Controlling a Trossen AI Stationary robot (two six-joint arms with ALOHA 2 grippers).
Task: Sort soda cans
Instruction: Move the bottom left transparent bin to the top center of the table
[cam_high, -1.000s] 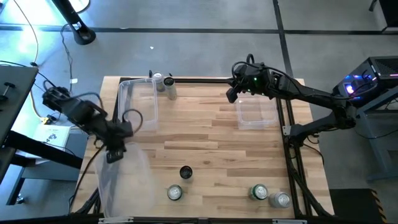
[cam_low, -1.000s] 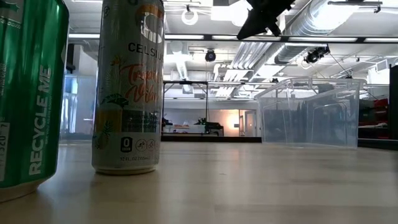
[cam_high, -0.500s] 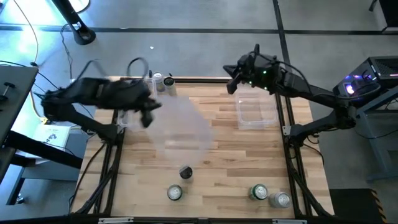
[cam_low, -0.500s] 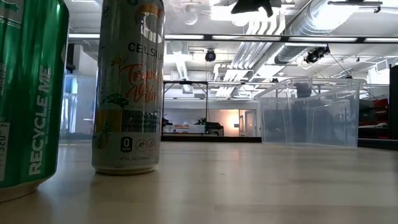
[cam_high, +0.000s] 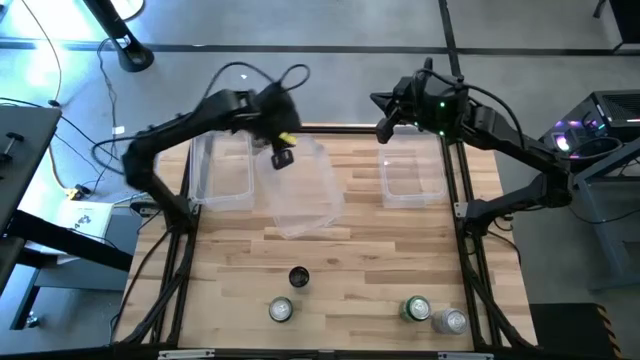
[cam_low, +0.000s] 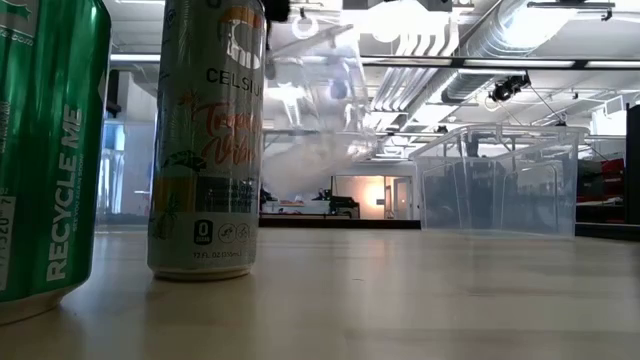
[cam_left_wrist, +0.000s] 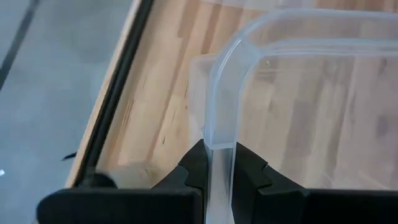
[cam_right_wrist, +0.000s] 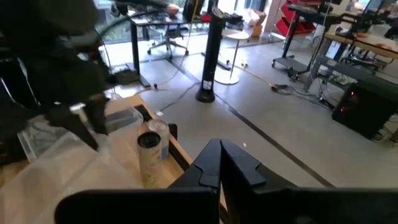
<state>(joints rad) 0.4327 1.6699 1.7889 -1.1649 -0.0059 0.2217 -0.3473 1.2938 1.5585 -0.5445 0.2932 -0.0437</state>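
Over the table's far middle, high view: my left tool (cam_high: 283, 157) pinches the rim of a clear bin (cam_high: 303, 190), carried tilted in the air. A second ago this bin hung at the near left edge; it has swung across to beside the left bin (cam_high: 222, 168). My right tool (cam_high: 383, 128), pressed together and empty, has drifted back over the far edge, above the right bin (cam_high: 411, 178). Cans: two at the far edge, mostly hidden by my left arm; black can (cam_high: 298, 277), silver can (cam_high: 281, 310), green can (cam_high: 416, 309) and grey can (cam_high: 454, 321) near the front, all unmoved.

Low view: the carried bin, a blur, has come into sight overhead.

Left wrist view: fingers (cam_left_wrist: 198, 167) clamped on the bin wall (cam_left_wrist: 219, 112).

Right wrist view: far cans (cam_right_wrist: 150, 152) upright at the table edge.

Judgement: a third bin is being placed; no can sorted yet.
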